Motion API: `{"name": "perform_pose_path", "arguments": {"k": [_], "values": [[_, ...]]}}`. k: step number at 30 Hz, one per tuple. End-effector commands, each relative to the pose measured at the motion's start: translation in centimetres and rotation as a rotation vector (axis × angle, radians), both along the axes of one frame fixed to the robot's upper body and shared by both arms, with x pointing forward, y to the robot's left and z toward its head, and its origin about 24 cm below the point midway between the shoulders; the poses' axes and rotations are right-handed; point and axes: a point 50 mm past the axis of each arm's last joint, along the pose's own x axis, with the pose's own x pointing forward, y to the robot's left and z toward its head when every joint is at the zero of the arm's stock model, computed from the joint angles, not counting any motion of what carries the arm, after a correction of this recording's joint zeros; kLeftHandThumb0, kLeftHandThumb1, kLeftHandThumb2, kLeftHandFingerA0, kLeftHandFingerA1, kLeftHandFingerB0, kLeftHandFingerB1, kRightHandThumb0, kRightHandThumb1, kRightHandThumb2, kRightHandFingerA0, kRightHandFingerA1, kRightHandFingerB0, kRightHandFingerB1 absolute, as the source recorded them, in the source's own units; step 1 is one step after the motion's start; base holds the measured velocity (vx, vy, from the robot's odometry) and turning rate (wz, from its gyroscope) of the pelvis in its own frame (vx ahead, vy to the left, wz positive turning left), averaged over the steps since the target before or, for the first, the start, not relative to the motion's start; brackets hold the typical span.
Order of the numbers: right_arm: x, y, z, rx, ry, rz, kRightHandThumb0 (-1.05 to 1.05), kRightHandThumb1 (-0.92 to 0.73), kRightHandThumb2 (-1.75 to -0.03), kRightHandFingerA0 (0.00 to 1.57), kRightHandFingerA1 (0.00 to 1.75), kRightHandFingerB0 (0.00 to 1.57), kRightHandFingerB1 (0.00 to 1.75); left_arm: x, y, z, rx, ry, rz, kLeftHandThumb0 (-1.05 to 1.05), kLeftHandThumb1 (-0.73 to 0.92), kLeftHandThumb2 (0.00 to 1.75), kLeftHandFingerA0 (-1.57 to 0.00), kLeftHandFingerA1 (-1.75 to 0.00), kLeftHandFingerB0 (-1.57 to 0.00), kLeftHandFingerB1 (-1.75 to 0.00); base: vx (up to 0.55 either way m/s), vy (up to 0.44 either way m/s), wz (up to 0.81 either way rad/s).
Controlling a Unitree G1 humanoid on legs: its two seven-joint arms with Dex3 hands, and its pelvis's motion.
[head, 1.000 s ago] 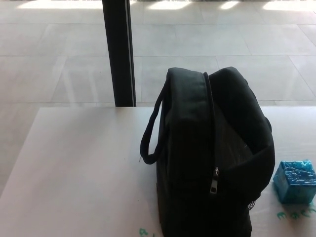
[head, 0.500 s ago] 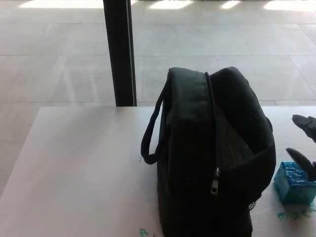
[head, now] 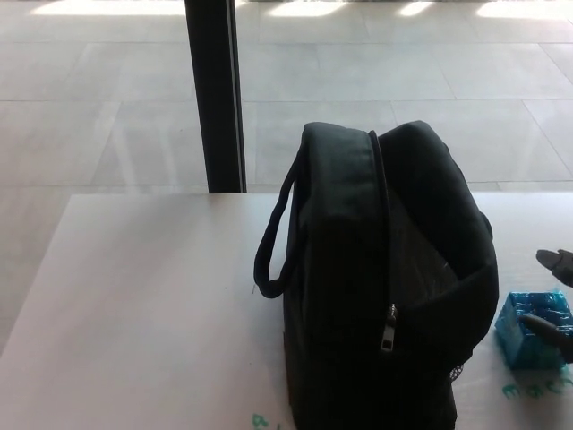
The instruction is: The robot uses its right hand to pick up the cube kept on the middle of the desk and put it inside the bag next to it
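Since only 2 fingertips of the right hand (head: 557,294) show at the right edge, spread and holding nothing, the cube (head: 534,328) sits directly under them, right beside the bag (head: 385,287).

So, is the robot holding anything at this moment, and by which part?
No, it holds nothing. The right hand is at the blue cube, one finger across its top, but mostly out of frame. The cube rests on the desk.

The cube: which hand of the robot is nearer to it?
Right. The right hand is at the cube, with one finger across its top and another above, at the picture's right edge. The left hand is not in view.
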Motion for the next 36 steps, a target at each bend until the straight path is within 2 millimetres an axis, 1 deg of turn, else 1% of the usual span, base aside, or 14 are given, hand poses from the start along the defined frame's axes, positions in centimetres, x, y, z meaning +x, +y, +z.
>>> {"name": "perform_pose_path", "arguments": {"k": [1, 3, 4, 8, 10, 13, 16, 17, 23, 26, 28, 30, 32, 36], "values": [[0.0, 0.6, -0.5, -0.117, 0.000, 0.043, -0.98, -0.56, -0.93, 0.00, 0.10, 0.00, 0.05, 0.3, 0.6, 0.5, -0.017, -0.005, 0.028, -0.75, 0.52, 0.85, -0.22, -0.55, -0.16, -0.46, 0.00, 0.000, 0.00], [0.1, 1.2, -0.6, -0.152, -0.004, 0.069, -0.95, -0.52, -0.86, 0.00, 0.00, 0.02, 0.06, 0.3, 0.5, 0.5, -0.025, -0.008, 0.031, -0.74, 0.66, 0.58, -0.27, -0.51, -0.20, -0.37, 0.00, 0.000, 0.00], [0.1, 1.5, -0.6, -0.155, -0.005, 0.080, -0.92, -0.50, -0.84, 0.00, 0.00, 0.04, 0.08, 0.4, 0.4, 0.5, -0.026, -0.008, 0.026, -0.79, 0.51, 0.88, -0.23, -0.55, -0.15, -0.46, 0.00, 0.000, 0.00], [0.4, 2.7, -0.3, -0.178, -0.013, 0.128, -0.90, -0.48, -0.84, 0.00, 0.01, 0.01, 0.11, 0.5, 0.3, 0.6, -0.025, -0.010, 0.018, -0.76, 0.53, 0.85, -0.23, -0.55, -0.16, -0.47, 0.00, 0.000, 0.00], [0.7, 3.1, 0.1, -0.184, -0.016, 0.146, -0.93, -0.54, -0.93, 0.00, 0.11, 0.00, 0.07, 0.4, 0.5, 0.5, -0.034, -0.016, 0.034, -0.75, 0.66, 0.58, -0.28, -0.52, -0.21, -0.39, 0.00, 0.000, 0.00], [0.8, 2.7, 0.3, -0.170, 0.007, 0.116, -0.90, -0.52, -0.83, 0.00, 0.10, 0.00, 0.04, 0.6, 0.3, 0.7, -0.043, -0.017, 0.041, -0.75, 0.52, 0.84, -0.22, -0.56, -0.17, -0.47, 0.00, 0.000, 0.00], [1.1, 2.3, 0.5, -0.225, 0.071, 0.108, -0.67, -0.37, -0.75, 0.00, 0.41, 0.00, 0.16, 0.8, 0.4, 0.8, -0.036, -0.022, 0.042, -0.75, 0.51, 0.84, -0.22, -0.56, -0.17, -0.47, 0.00, 0.000, 0.00], [1.2, 2.0, 0.4, -0.303, 0.136, 0.105, -0.55, -0.48, -0.69, 0.03, 0.59, 0.00, 0.00, 0.8, 0.4, 0.8, -0.044, -0.023, 0.057, -0.73, 0.66, 0.59, -0.29, -0.54, -0.21, -0.39, 0.00, 0.000, 0.00], [1.1, 0.5, 0.4, -0.584, 0.407, 0.159, -0.29, -0.38, -0.65, 0.07, 0.61, 0.00, 0.00, 1.0, 0.5, 0.7, -0.014, -0.018, 0.049, -0.76, 0.51, 0.86, -0.26, -0.58, -0.20, -0.48, 0.00, 0.000, 0.00], [0.3, -0.8, -0.1, -0.624, 0.520, 0.171, -0.20, -0.39, -0.70, 0.54, 1.14, 0.00, 0.01, 1.0, 0.4, 0.8, -0.025, -0.018, 0.053, -0.74, 0.53, 0.84, -0.25, -0.57, -0.19, -0.48, 0.00, 0.000, 0.00], [0.1, -1.1, -0.4, -0.621, 0.586, 0.173, -0.14, -0.41, -0.71, 0.79, 1.08, 0.00, 0.00, 1.0, 0.4, 0.9, -0.005, -0.020, 0.032, -0.73, 0.68, 0.59, -0.32, -0.53, -0.24, -0.39, 0.00, 0.000, 0.00], [0.1, -1.0, -0.5, -0.618, 0.606, 0.180, -0.13, -0.50, -0.57, 0.68, 1.09, 0.00, 0.13, 1.2, 0.5, 1.1, -0.017, -0.024, 0.038, -0.73, 0.53, 0.84, -0.23, -0.56, -0.18, -0.47, 0.00, 0.000, 0.00], [0.0, -1.0, -0.8, -0.632, 0.627, 0.197, -0.23, -0.41, -0.71, 0.73, 1.09, 0.00, 0.05, 1.2, 0.5, 1.0, -0.033, -0.032, 0.055, -0.73, 0.53, 0.84, -0.25, -0.57, -0.18, -0.47, 0.00, 0.000, 0.00], [-0.3, -0.8, -1.1, -0.640, 0.652, 0.217, -0.23, -0.49, -0.55, 0.53, 1.08, 0.00, 0.23, 1.2, 0.5, 0.9, 0.004, -0.017, 0.030, -0.74, 0.52, 0.87, -0.26, -0.56, -0.18, -0.47, 0.00, 0.000, 0.00]]}}
